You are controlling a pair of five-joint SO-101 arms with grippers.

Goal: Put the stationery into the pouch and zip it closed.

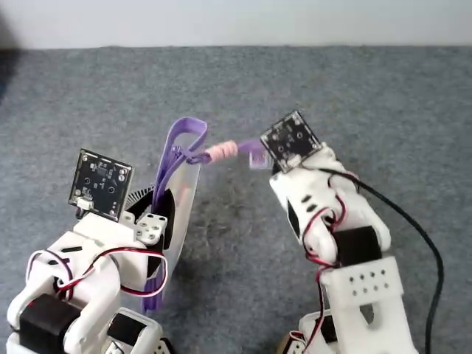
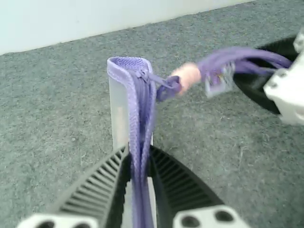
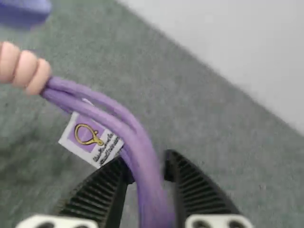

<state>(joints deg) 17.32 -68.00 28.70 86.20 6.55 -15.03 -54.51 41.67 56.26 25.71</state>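
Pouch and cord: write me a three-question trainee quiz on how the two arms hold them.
1. True or false: the left fingers are shut on the purple zip edge of the pouch.
2. What do the right fingers grip? A) a pen B) the purple cord C) nothing
3. Fill in: where the purple cord meets the zip pull sit pink ____.
Key: 1 true; 2 B; 3 beads.
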